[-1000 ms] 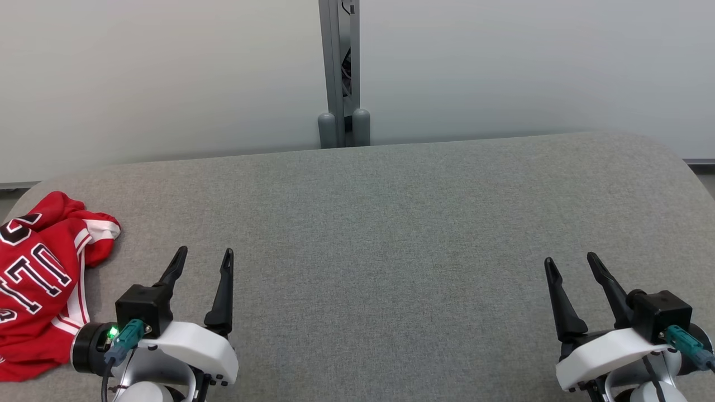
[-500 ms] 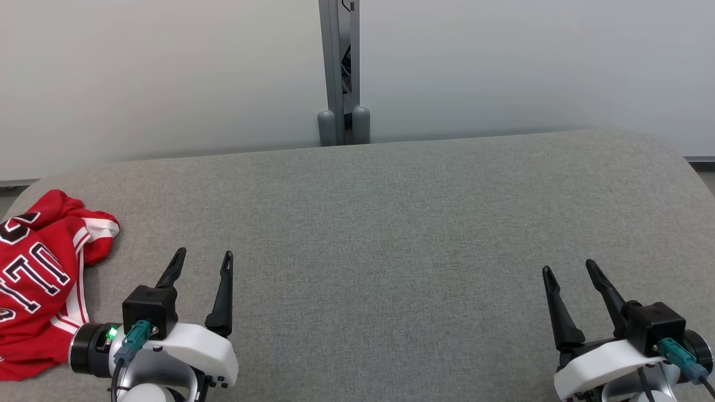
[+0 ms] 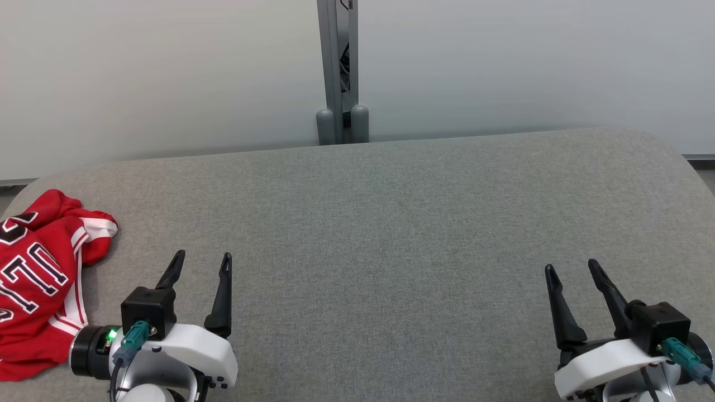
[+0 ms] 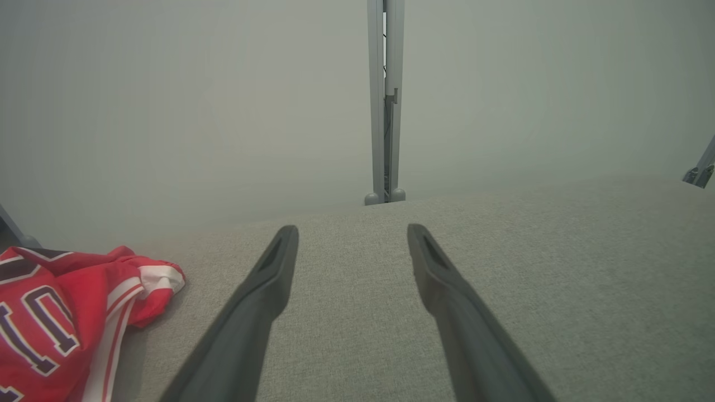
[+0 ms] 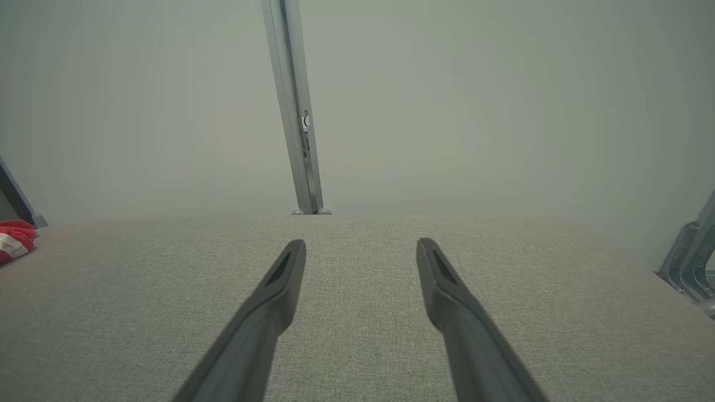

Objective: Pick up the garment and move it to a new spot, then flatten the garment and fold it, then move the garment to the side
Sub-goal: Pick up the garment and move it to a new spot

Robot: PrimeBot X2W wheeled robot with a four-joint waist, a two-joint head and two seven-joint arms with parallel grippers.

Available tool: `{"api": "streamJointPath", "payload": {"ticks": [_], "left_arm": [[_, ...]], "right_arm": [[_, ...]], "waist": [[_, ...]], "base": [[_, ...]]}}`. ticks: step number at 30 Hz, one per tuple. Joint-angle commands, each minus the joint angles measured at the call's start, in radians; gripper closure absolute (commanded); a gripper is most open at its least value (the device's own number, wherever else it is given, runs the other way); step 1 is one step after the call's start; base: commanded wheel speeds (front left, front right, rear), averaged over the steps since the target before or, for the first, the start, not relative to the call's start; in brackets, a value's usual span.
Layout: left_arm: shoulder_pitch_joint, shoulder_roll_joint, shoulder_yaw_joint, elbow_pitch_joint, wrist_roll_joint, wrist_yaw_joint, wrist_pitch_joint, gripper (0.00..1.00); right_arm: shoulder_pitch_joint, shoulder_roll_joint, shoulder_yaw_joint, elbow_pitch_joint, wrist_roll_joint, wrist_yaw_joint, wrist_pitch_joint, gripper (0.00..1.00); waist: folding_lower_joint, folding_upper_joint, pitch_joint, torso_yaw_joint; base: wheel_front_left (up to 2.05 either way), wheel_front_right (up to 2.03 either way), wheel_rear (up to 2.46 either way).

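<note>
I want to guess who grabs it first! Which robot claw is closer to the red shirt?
The left gripper. It sits just beside the crumpled red shirt, while the right gripper is far off across the grey surface.

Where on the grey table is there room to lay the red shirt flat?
The big bare stretch of the grey table lies between the left gripper and the right gripper, back to the far edge by the grey post. The far right corner is bare too. The left edge is crowded: the crumpled red shirt lies beside the left gripper.
</note>
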Motion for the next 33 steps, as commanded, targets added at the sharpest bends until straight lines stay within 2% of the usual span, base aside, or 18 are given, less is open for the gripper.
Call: {"api": "streamJointPath", "payload": {"ticks": [1,10,16,21,33], "left_arm": [[-0.015,0.007,0.001,0.002,-0.009,0.004,-0.007,0.00],[-0.018,0.010,-0.005,0.009,-0.016,0.008,-0.012,0.00],[-0.029,0.007,-0.004,0.018,-0.026,0.008,-0.024,0.00],[-0.037,0.007,-0.001,0.028,-0.034,0.010,-0.033,0.00],[-0.033,0.005,0.012,0.037,-0.060,0.022,-0.061,0.00]], "right_arm": [[0.003,-0.003,-0.004,0.001,0.004,0.001,-0.006,0.00],[0.002,-0.003,-0.005,-0.001,0.013,0.001,-0.008,0.00],[-0.001,-0.002,-0.005,-0.008,0.019,0.001,-0.004,0.00],[0.001,-0.003,0.000,-0.017,0.016,0.001,0.002,0.00],[-0.012,-0.004,0.051,-0.037,0.013,0.001,0.015,0.00]], "waist": [[-0.0001,0.0000,0.000,0.000],[-0.0001,0.0000,0.001,0.007],[-0.0001,0.0000,-0.002,0.048],[-0.0001,0.0000,-0.006,0.121],[-0.0001,0.0000,0.006,0.352]], "base": [[0.00,0.00,0.00],[0.00,0.00,0.00],[0.00,0.00,0.00],[0.00,0.00,0.00],[0.00,0.00,0.00]]}}
